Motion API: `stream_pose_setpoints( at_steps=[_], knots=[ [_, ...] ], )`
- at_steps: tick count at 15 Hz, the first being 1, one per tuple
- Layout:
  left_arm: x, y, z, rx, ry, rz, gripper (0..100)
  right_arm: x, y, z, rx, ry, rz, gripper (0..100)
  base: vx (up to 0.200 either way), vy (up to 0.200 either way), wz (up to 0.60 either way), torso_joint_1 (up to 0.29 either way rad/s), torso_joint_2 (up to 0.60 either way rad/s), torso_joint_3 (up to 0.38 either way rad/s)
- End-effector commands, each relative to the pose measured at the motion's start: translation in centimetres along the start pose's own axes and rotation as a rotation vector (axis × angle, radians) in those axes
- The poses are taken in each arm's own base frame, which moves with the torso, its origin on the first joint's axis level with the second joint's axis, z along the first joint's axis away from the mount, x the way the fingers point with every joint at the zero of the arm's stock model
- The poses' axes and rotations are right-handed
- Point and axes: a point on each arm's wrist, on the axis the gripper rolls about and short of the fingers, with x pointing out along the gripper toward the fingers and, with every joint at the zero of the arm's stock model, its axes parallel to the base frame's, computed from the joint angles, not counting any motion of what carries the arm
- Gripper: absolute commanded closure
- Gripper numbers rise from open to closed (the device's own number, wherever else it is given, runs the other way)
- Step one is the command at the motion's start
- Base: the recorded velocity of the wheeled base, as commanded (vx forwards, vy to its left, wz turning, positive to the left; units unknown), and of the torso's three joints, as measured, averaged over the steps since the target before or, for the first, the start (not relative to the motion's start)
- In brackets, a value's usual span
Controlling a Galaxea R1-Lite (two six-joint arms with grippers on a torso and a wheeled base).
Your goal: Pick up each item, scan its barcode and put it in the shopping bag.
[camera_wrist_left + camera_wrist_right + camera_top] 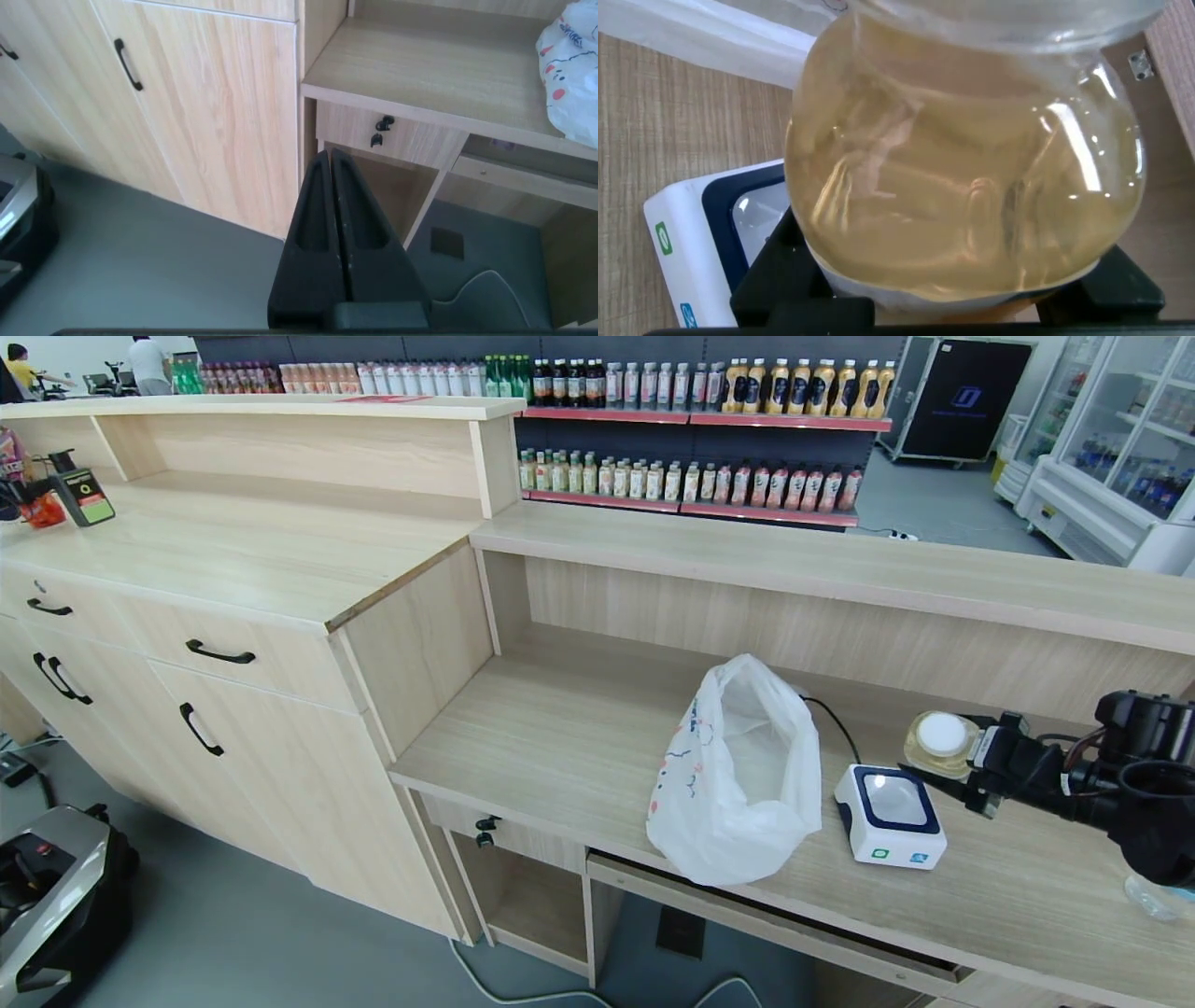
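Just beside the barcode scanner point(889, 814) on the table point(560, 737), right gripper point(976, 756) is clamped on a white-capped bottle point(938, 742) of amber drink. Risk: the smooth round body rotates in grip and the barcode misses the scanner window. Slumped shopping bag point(738, 775) may snag at the mouth. Left gripper point(332, 215) has fingers together, empty.

White bag point(709, 803) with red-blue print; white, navy-framed scanner point(892, 817); amber, white-capped bottle point(939, 739).

Right arm point(1153, 793) is black with cables; left tool point(329, 159) black, wedge-shaped.
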Motion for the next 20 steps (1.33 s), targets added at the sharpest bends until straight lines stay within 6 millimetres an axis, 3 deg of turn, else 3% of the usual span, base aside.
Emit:
stream_pose_setpoints(
  at_steps=[1, 20],
  knots=[
    [0.0, 0.0, 0.0, 0.0, 0.0, 0.001, 100, 0.3, 0.2, -0.1, 0.003, -0.011, 0.008, 100, 0.0, 0.0, 0.0, 0.0, 0.0, 0.0],
    [0.0, 0.0, 0.0, 0.0, 0.0, 0.001, 100, 2.8, 0.3, -0.7, 0.014, -0.082, 0.032, 100, 0.0, 0.0, 0.0, 0.0, 0.0, 0.0]
  ],
)
